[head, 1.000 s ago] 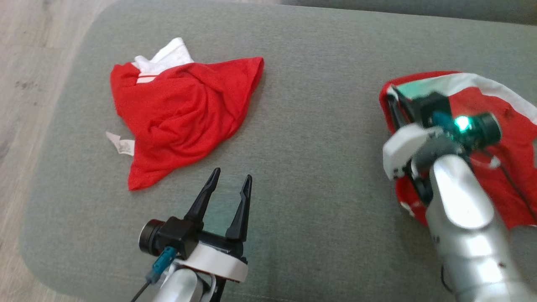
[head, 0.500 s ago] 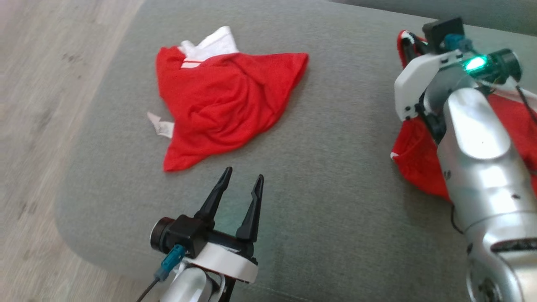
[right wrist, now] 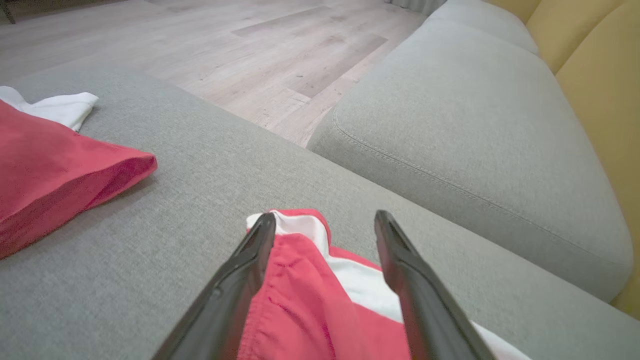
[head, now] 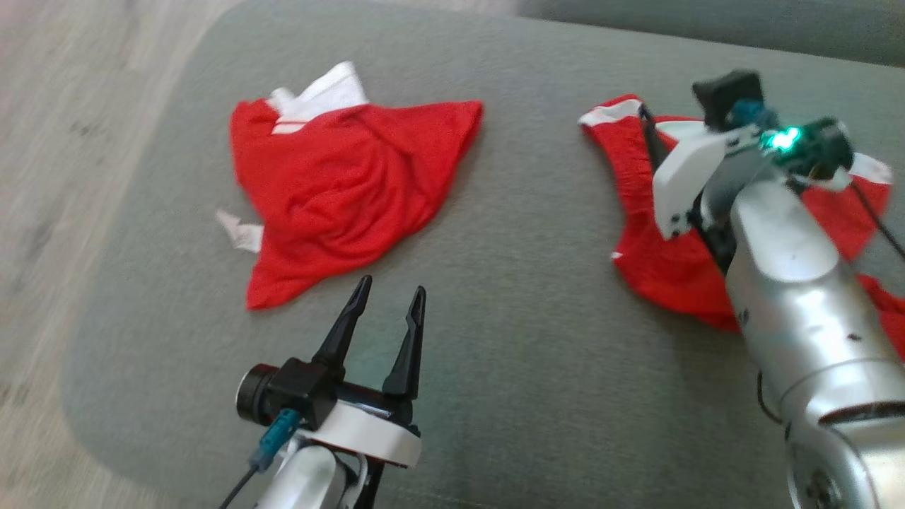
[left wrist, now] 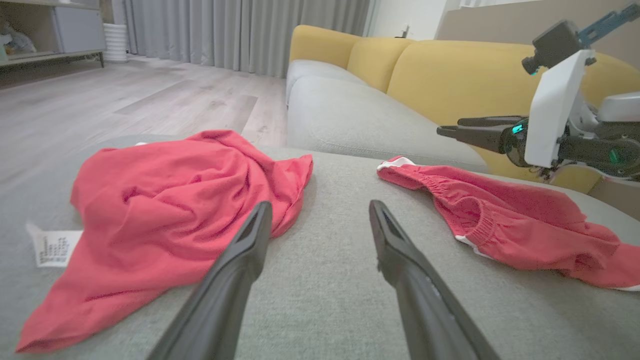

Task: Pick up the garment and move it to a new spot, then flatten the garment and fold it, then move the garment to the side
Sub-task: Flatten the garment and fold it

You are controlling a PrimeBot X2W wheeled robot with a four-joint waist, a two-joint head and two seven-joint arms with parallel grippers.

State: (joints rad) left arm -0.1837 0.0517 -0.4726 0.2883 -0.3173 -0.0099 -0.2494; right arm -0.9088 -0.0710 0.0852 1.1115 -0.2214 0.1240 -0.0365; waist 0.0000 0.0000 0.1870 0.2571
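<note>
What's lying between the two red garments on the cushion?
Nothing: bare grey cushion separates the left garment from the right garment, plainest in the head view.

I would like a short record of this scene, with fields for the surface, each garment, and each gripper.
surface: grey sofa cushion
left garment: crumpled red shirt, white collar, label sticking out
right garment: red shorts with white trim, lying rumpled
left gripper: open, empty, over bare cushion near the shirt's lower edge
right gripper: open, empty, above the shorts' white-trimmed corner
</note>
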